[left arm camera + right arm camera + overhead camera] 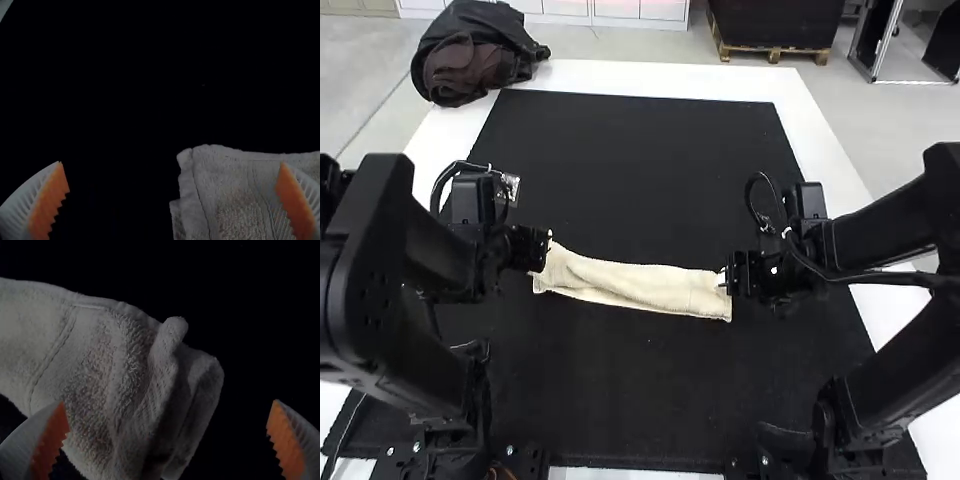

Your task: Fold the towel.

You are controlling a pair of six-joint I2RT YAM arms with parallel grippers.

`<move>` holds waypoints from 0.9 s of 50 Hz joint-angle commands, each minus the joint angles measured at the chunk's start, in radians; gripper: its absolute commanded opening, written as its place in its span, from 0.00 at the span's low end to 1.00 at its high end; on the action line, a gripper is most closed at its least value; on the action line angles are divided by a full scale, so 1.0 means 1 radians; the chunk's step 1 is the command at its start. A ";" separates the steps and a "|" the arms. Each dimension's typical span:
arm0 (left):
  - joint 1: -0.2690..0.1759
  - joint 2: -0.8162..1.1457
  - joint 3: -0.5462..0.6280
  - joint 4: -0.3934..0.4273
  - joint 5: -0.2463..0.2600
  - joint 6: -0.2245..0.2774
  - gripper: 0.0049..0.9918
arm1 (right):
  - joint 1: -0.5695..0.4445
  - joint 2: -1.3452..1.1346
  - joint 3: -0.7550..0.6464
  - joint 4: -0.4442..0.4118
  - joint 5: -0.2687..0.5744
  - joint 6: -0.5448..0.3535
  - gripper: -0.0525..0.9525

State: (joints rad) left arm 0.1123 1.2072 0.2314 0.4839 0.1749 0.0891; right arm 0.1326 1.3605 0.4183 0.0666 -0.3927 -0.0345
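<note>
Black mat (pixel 640 170), narrow folded terry towel (pixel 645 285)

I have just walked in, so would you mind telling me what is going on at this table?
Two robot arms are at work folding a cream cloth towel. It lies in a long, narrow strip across the black mat, with layers showing at its ends. The left gripper and right gripper, with white ribbed fingers and orange pads, are at opposite ends, both open, so neither has the towel clamped.
</note>
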 commanded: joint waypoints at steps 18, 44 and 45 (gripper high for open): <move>0.009 -0.118 0.051 -0.039 -0.005 -0.055 0.98 | -0.002 0.103 0.043 0.052 0.020 -0.016 0.95; 0.009 -0.182 0.065 -0.102 -0.011 -0.091 0.98 | 0.050 0.184 0.070 0.104 0.046 -0.015 0.95; 0.007 -0.181 0.066 -0.103 -0.011 -0.092 0.98 | 0.052 0.186 0.070 0.105 0.046 -0.015 0.95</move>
State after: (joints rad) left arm 0.1123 1.0412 0.2600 0.3809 0.1741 0.0242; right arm 0.1608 1.5318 0.4637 0.1581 -0.3584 -0.0387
